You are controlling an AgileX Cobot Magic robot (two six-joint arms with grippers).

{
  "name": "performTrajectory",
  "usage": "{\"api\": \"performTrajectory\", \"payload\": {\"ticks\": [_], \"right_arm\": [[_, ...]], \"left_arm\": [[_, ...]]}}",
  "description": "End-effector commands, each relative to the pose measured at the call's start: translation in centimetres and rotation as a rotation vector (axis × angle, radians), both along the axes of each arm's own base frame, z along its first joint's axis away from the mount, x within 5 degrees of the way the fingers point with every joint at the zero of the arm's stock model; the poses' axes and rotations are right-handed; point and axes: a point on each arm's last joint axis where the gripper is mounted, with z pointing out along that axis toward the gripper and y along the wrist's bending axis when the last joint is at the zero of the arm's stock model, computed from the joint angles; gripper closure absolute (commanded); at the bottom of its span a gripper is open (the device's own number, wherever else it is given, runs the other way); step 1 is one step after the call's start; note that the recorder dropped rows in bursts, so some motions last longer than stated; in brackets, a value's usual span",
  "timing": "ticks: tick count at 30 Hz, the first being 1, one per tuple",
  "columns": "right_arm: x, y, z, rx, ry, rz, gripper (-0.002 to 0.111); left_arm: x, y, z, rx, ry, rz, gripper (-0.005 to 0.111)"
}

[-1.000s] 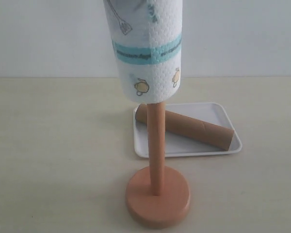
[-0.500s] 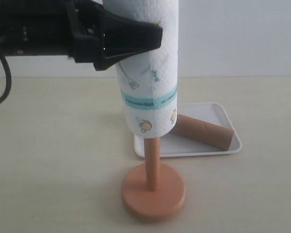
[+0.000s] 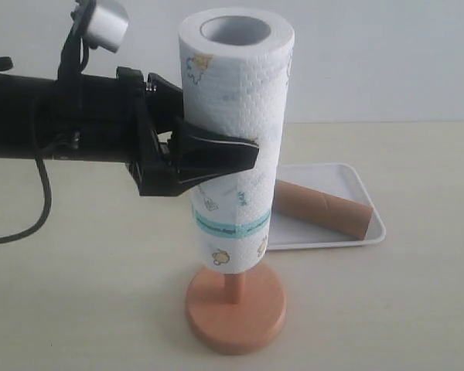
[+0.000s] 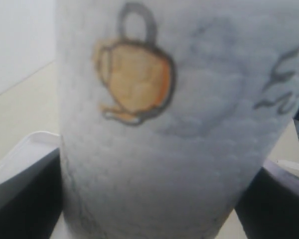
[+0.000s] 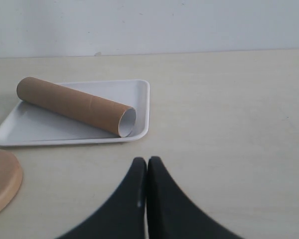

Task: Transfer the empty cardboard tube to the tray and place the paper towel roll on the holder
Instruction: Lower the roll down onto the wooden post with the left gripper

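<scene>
The white printed paper towel roll (image 3: 236, 100) stands upright over the wooden holder (image 3: 236, 313). Its lower edge hangs a little above the round base, and only a short piece of the post shows beneath it. My left gripper (image 3: 240, 151) reaches in from the left, shut on the roll's middle. Up close the roll (image 4: 159, 124) fills the left wrist view between the dark fingers (image 4: 25, 199). The empty cardboard tube (image 3: 325, 209) lies on the white tray (image 3: 356, 178) behind the holder. My right gripper (image 5: 147, 162) is shut and empty, well above the table, short of the tray (image 5: 40, 129) and tube (image 5: 74, 105).
The left arm and its cable (image 3: 39, 209) stretch across the left half of the exterior view. An edge of the holder's base (image 5: 2, 179) shows in the right wrist view. A pale wall closes the back of the beige table (image 3: 417, 309).
The roll has come down over the post, from covering only its top to hiding nearly all of it. The left arm has dropped into view with it. The holder base has shifted slightly left.
</scene>
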Motion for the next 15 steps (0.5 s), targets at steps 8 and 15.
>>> {"api": "performTrajectory", "payload": {"ticks": [8,15], "right_arm": [[0.0,0.0,0.1,-0.009,-0.015,-0.003,0.108],[0.0,0.0,0.1,-0.009,-0.015,-0.003,0.108]], "left_arm": [[0.5,-0.3,-1.6,0.021,-0.007,-0.012,0.074],[0.6,-0.3,-1.6,0.026,-0.006,-0.004,0.037]]}}
